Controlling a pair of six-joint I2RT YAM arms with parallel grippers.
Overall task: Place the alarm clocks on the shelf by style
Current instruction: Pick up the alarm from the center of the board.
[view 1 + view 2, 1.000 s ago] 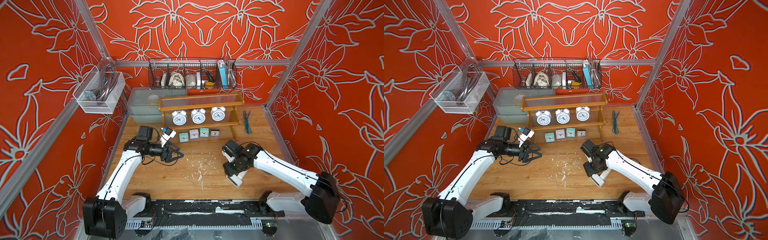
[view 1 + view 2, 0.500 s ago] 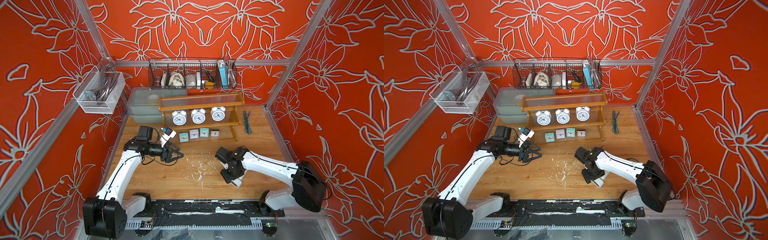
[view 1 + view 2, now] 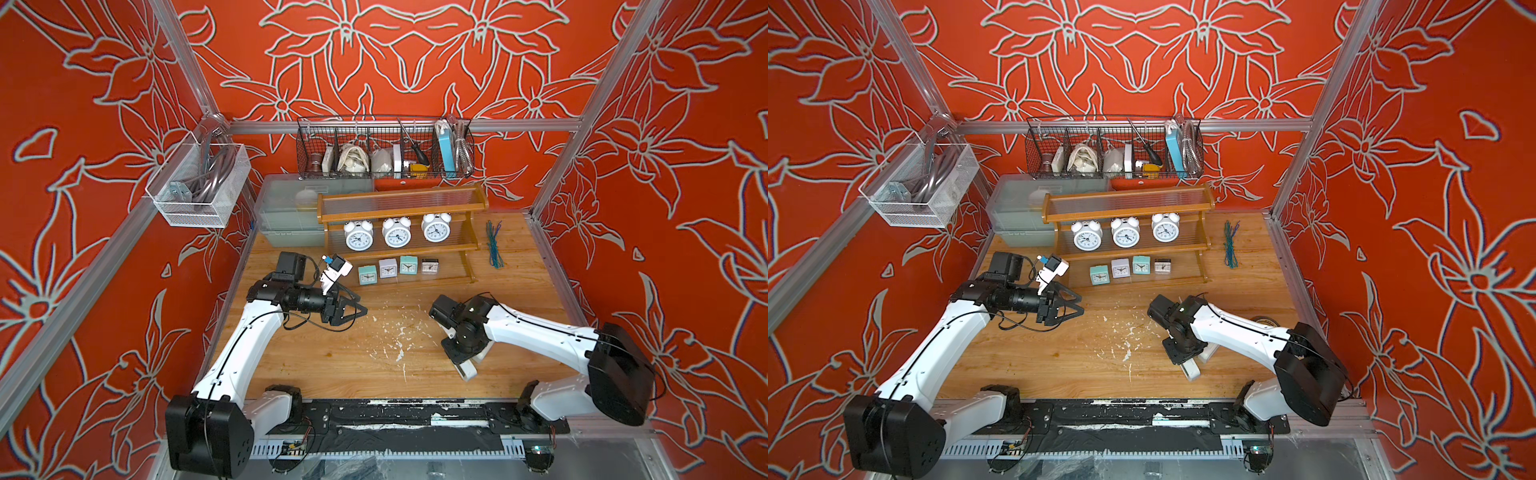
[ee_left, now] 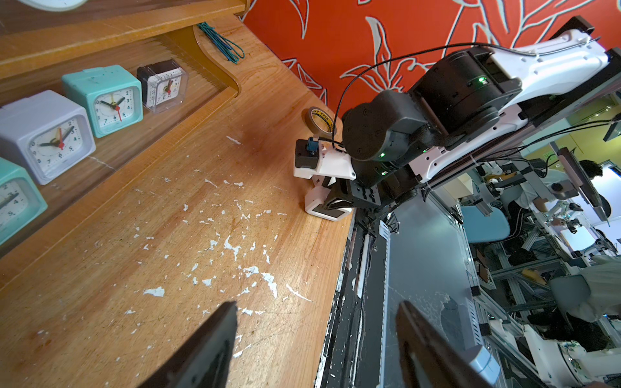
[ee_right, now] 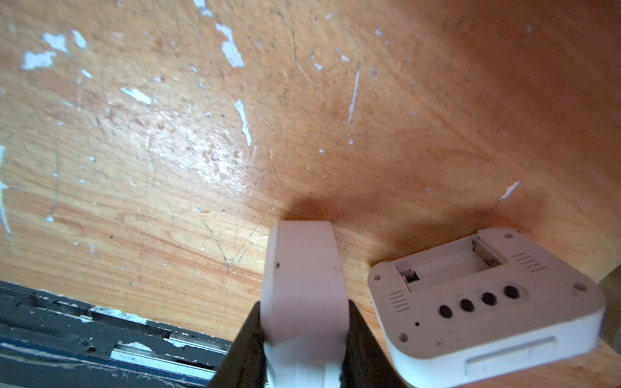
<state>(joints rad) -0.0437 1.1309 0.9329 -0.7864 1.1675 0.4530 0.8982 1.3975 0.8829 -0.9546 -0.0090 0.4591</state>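
White digital clock (image 5: pixel 302 262) in right gripper (image 5: pixel 304 310), second digital clock (image 5: pixel 484 302) just beside

Three round white twin-bell clocks (image 3: pixel 358 236) (image 3: pixel 397 232) (image 3: pixel 436 227) are lined along the middle tier of the shelf (image 3: pixel 399 216), an orange-brown rack; four square clocks (image 3: pixel 367 274) (image 3: pixel 387 268) (image 3: pixel 408 264) (image 3: pixel 429 266), two teal, one white, one dark-faced, along its bottom tier. In front of the shelf, a white digital clock (image 5: pixel 304 285) is clamped on edge by the right gripper (image 5: pixel 304 315); a second digital clock (image 5: pixel 484 302) is laid face down beside it.
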